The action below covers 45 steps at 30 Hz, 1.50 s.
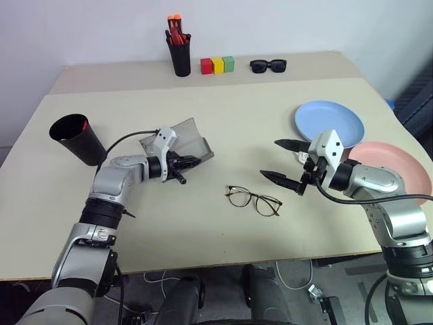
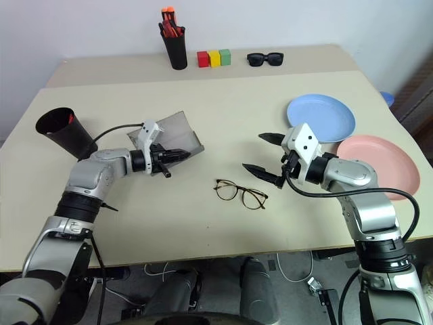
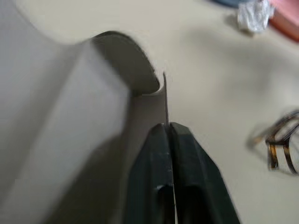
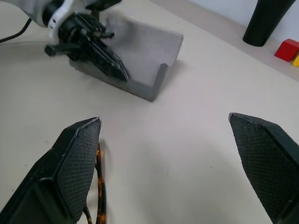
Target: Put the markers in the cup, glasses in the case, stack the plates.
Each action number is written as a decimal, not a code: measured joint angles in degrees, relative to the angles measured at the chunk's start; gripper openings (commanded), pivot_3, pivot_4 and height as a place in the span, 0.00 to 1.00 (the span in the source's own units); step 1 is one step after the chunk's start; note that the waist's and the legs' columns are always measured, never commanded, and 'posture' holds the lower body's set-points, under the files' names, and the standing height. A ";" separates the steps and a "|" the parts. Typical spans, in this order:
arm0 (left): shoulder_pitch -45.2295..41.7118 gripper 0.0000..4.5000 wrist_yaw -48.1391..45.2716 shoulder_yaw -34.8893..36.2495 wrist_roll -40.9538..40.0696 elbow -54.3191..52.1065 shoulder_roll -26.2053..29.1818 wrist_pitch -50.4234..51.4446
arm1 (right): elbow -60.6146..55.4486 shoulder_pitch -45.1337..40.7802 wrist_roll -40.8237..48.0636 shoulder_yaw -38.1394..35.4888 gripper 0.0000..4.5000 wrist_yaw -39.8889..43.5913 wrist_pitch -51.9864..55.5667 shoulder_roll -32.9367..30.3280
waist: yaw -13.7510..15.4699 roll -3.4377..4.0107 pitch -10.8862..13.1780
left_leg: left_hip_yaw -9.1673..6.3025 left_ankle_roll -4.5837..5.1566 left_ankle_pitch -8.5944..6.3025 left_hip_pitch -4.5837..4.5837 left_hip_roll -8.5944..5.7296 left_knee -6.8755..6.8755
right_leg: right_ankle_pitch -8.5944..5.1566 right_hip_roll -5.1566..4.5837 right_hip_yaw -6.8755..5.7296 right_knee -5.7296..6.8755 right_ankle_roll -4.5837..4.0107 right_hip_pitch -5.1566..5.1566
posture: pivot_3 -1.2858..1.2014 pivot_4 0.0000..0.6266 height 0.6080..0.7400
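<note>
Plates first, since they're the biggest things on the table (image 1: 203, 244): the light blue plate (image 1: 329, 122) is sitting on the right side, and the salmon pink plate (image 1: 399, 169) is lying just beside it, nearer the edge. They look to be overlapping a bit where they meet, but they aren't stacked.

Next down, the grey case (image 2: 177, 134) is lying open left of centre, and the left gripper (image 2: 181, 155) is pinching its front wall. In the left wrist view both fingers are pressing flat together with the thin grey edge caught between them, so it's clamped on the case.

The black cup (image 1: 76, 139) is standing near the left edge with something red, probably a marker (image 1: 84, 124), poking up inside it.

The right gripper (image 1: 284, 160) is hovering over the table right of centre with its two fingers spread wide apart, nothing between them, pointing toward the middle.

The wire-frame glasses (image 1: 254, 200) are resting on the bare tabletop, between the two grippers and a little nearer the robot, well outside the case. The right wrist view is catching one temple of them right by its lower finger.

Along the far edge, a tall black pen holder (image 1: 180, 55) with orange-capped markers, three coloured blocks (image 1: 217, 65) and chunky black sunglasses (image 1: 268, 65) are lining up.
</note>
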 measured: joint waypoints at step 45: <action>5.35 0.96 -33.03 7.74 -8.13 -10.42 13.40 -1.40 | -12.01 -6.16 -5.45 17.00 0.94 -5.24 29.24 -6.11 | 0.00 -0.02 0.02 | -0.03 0.09 -0.05 -0.09 0.06 0.03 | -0.01 -0.06 -0.01 -0.02 0.01 -0.06 | 0.52 0.24 1.00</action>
